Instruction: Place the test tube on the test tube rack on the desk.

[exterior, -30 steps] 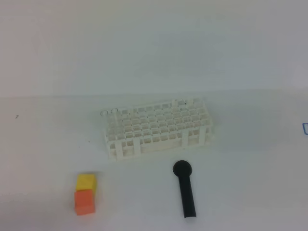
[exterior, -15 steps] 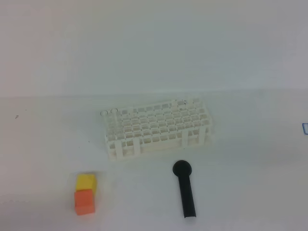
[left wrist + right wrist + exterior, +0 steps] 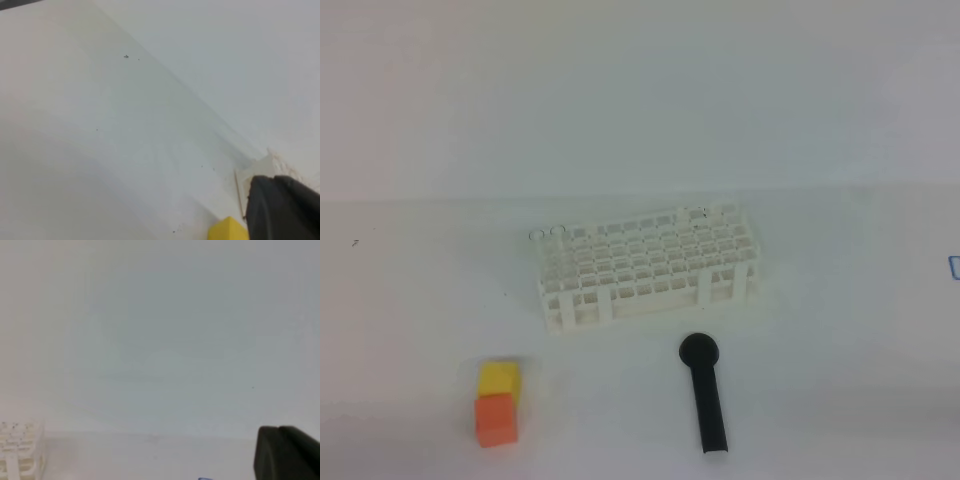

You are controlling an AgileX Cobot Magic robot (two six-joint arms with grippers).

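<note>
- Here, the test tube itself is hard to make out: at the back edge of the test tube rack (image 3: 648, 264) a few small clear rims show, two at the back left corner (image 3: 546, 233) and some near the back right, but I cannot tell which one is the tube of the task, or how deep it sits.
- The rack stands upright on the desk (image 3: 840, 330), a little turned, with its long front side toward the camera in the high view.
- In the right wrist view only the corner of the rack (image 3: 20, 447) is seen, low and far to the left of the right gripper (image 3: 287, 452).
- The right gripper shows only as a dark block at the lower right corner; whether its fingers are apart or together, I cannot tell.
- The left gripper (image 3: 282, 207) also appears only as a dark block at the lower right of its own view, and its state cannot be told either.
- Just to the left of this left gripper a yellow cube (image 3: 226, 230) peeks in at the bottom edge.
- In the high view the yellow cube (image 3: 499, 378) touches an orange cube (image 3: 495, 419) in front of it.
- A black round-headed stick (image 3: 704, 392) lies on the desk in front of the rack, apart from it, its round head pointing to the rack.
</note>
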